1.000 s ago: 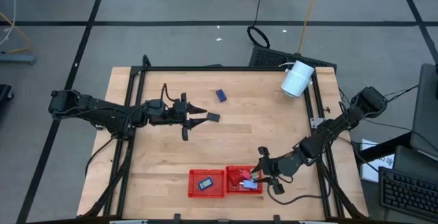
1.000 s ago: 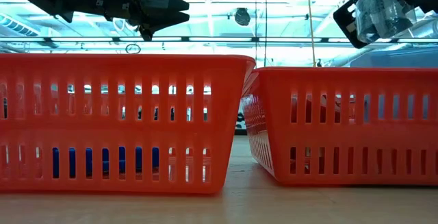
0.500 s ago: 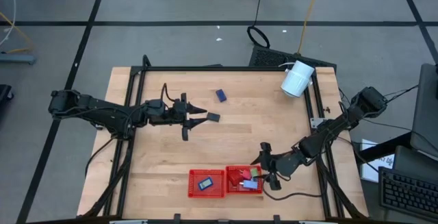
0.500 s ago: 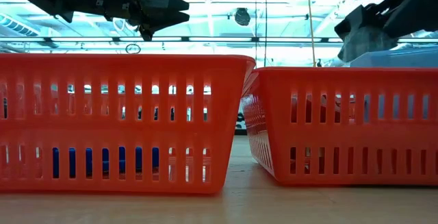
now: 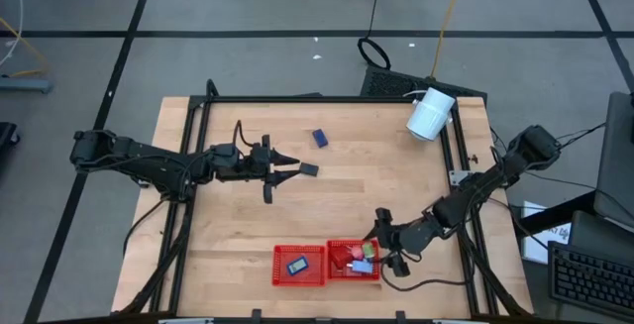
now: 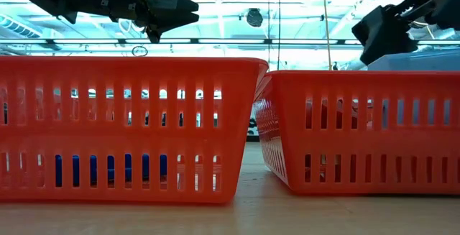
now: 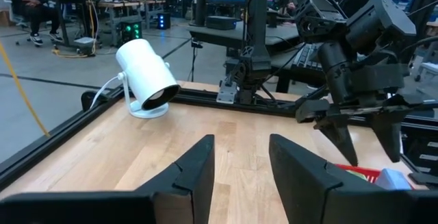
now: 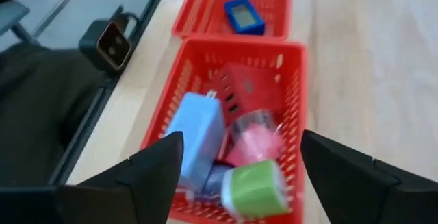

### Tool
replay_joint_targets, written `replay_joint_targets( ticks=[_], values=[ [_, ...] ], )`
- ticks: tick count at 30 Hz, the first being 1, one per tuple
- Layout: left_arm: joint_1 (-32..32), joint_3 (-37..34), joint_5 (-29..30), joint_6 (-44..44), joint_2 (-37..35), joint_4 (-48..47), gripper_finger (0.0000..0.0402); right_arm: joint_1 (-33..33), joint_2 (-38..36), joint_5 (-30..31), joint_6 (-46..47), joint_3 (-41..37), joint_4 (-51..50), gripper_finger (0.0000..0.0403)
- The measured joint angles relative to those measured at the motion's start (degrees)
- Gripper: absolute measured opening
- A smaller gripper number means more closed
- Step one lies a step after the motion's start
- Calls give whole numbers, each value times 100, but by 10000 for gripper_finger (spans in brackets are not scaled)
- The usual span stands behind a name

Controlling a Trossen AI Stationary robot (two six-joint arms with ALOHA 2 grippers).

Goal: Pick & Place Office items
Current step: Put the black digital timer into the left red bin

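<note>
Two red mesh trays stand at the table's near edge, the left tray (image 5: 278, 265) and the right tray (image 5: 343, 244). The right one holds a light blue block (image 8: 198, 138), a green piece (image 8: 253, 186), a pink-and-clear piece (image 8: 256, 138) and a red block (image 8: 243, 90). A blue item (image 8: 244, 15) lies in the left tray. A dark blue item (image 5: 319, 138) and a black item (image 5: 308, 169) lie on the bare table. My right gripper (image 5: 380, 247) hangs open and empty above the right tray. My left gripper (image 5: 295, 165) is open, raised, just beside the black item.
A large white cylinder (image 5: 431, 114) lies on its side on a stand at the far right corner. A black frame rail (image 5: 297, 98) borders the table. Open wood lies between the trays and the two loose items. People and desks show beyond the table.
A second ago my right gripper held a clear piece over the right tray. It has let go, and a green piece now lies in that tray where none showed before. The left arm has kept still.
</note>
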State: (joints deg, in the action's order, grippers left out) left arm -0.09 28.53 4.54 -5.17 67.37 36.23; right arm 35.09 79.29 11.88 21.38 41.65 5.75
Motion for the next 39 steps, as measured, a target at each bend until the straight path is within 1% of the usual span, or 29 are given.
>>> replay_joint_targets(
  ticks=[3,9,15,18,24,28,30,31,35,37,39],
  values=[
    [1,0,2,-116,0,-5,147,-105,-149,13,-3,-2,-11,280],
    [-1,0,2,-262,0,-11,161,-245,-739,42,-311,-2,-77,270],
    [-5,0,0,-837,214,-16,177,-240,-1213,482,-734,-158,55,261],
    [-3,1,56,-1054,460,99,183,-239,-1502,708,-924,-434,328,257],
    [24,151,194,-1339,988,121,180,-240,-2366,1349,-1532,-1109,1342,253],
    [27,414,85,-1367,1328,-43,188,-242,-3086,1631,-1771,-1560,1505,253],
    [27,687,-43,-1442,1509,-492,202,-242,-3468,1867,-1918,-1770,1493,253],
    [27,828,-48,-1448,1571,-879,212,-242,-3662,1983,-1979,-1854,1492,253],
    [91,1637,3,-1293,1888,-2862,258,-245,-4430,2258,-2304,-2170,1500,253],
    [188,2079,24,-996,2042,-3900,282,-245,-4761,2262,-2454,-2292,1509,253],
    [293,2429,48,-507,2208,-4495,303,-245,-5003,2261,-2559,-2393,1561,253]
  ],
)
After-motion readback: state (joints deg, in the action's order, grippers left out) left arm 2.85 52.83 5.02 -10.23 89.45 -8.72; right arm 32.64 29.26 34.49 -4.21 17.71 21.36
